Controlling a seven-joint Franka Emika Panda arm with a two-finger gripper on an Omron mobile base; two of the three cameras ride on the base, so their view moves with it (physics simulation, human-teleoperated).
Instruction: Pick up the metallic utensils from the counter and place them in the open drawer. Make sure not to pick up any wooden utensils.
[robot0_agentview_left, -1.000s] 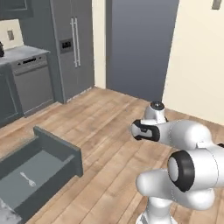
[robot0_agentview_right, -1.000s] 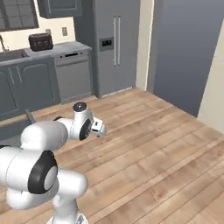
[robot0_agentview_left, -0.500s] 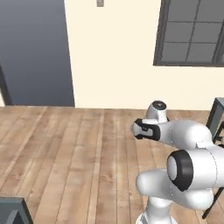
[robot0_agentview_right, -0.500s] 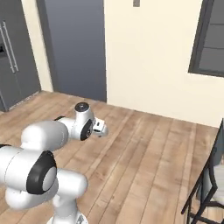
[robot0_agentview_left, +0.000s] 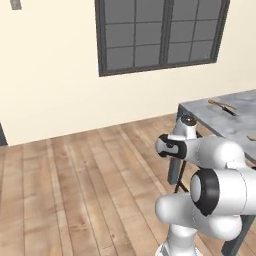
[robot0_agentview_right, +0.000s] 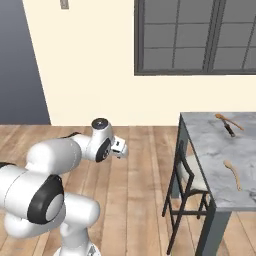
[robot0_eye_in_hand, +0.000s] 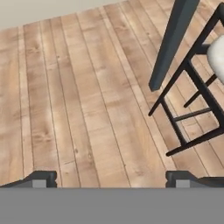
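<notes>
The counter (robot0_agentview_right: 212, 150) is a grey-white marble slab on dark legs at the right, and its near corner (robot0_agentview_left: 220, 117) shows beyond my arm. A knife (robot0_agentview_right: 229, 130) with a dark handle lies far back on it, crossed by a thin light-brown wooden piece (robot0_agentview_right: 231, 122); the pair (robot0_agentview_left: 223, 106) looks small in the left base view. An orange-brown wooden spoon (robot0_agentview_right: 232, 172) lies nearer the front edge. My gripper (robot0_agentview_right: 120, 148) hangs over the wooden floor left of the counter, open and holding nothing (robot0_eye_in_hand: 111, 179). The open drawer is out of view.
A dark-framed chair (robot0_agentview_right: 189, 176) with a pale seat stands tucked at the counter's left side, and its frame (robot0_eye_in_hand: 192, 109) and a counter leg (robot0_eye_in_hand: 171, 43) are close ahead of the hand. A cream wall with a dark window (robot0_agentview_left: 160, 35) is behind.
The whole picture has swung: the base turned from the kitchen cabinets and drawer, past the dark door, to the window wall and the counter. The arm keeps its pose, jaws open.
</notes>
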